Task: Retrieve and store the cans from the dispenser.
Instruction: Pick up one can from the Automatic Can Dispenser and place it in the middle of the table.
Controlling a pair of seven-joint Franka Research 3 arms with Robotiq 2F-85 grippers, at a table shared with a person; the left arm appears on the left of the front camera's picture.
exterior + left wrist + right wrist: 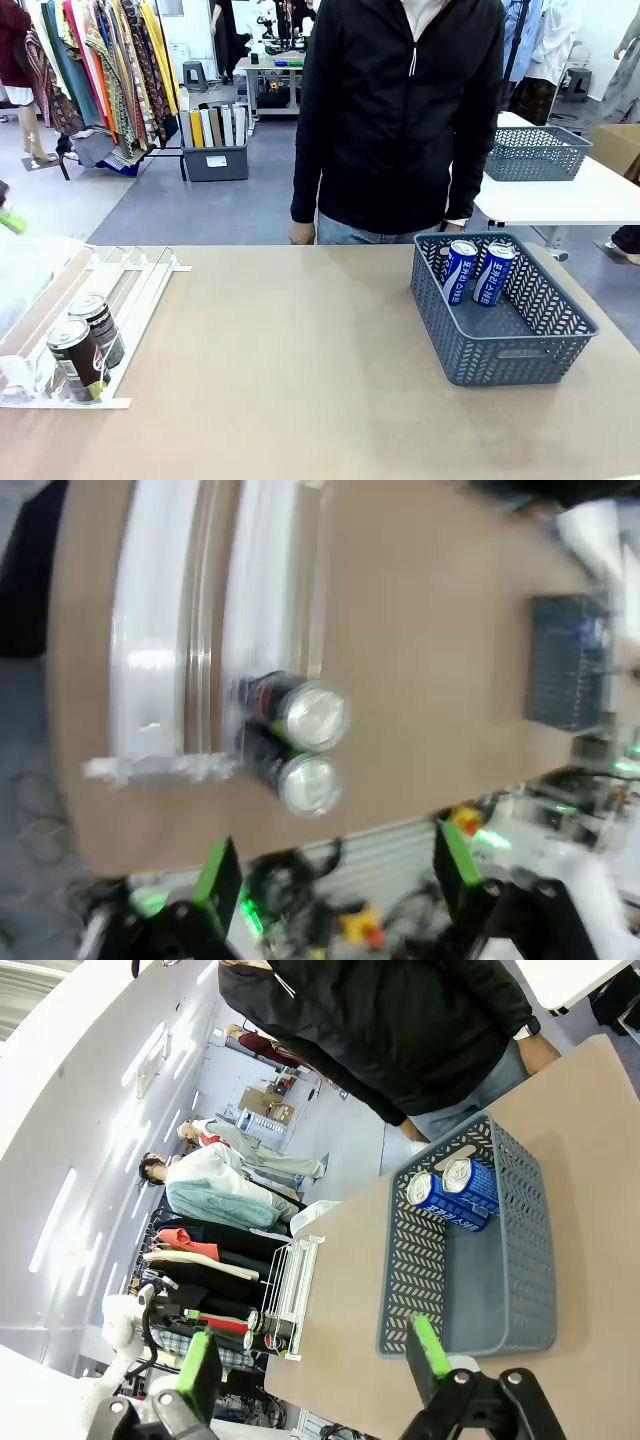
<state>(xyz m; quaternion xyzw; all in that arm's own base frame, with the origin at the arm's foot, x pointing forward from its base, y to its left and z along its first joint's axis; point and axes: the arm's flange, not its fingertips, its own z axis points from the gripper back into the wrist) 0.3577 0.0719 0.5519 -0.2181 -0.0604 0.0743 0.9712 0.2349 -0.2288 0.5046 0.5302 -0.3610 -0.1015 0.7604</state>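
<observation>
Tan table (300, 400) in a shop-like room, with clothes racks and a second table with a grey basket farther back. Person (400, 120) in a black jacket stands at the far edge, just behind the near grey lattice basket (510, 350), which sits on the robot's right half of the table. Two blue cans (476, 272) lie in that basket side by side, tilted, silver tops up, leaning on its far wall; the rest of the basket floor is bare. Dispenser (140, 275) sits at the robot's left edge of the table, low end toward the robot. Two dark cans (87, 345) stand in the lane nearest the table's middle, one right behind the other and touching, with the front one at the clear stopper. Left wrist view is blurred: left gripper (335, 880) hangs over the table's near edge by the dispenser's low end, jaws spread wide with nothing between the green pads, clear of the dark cans beyond the fingertips. Right gripper (315, 1360) is also spread and holds nothing, raised above the table, with the basket and blue cans ahead of it.
</observation>
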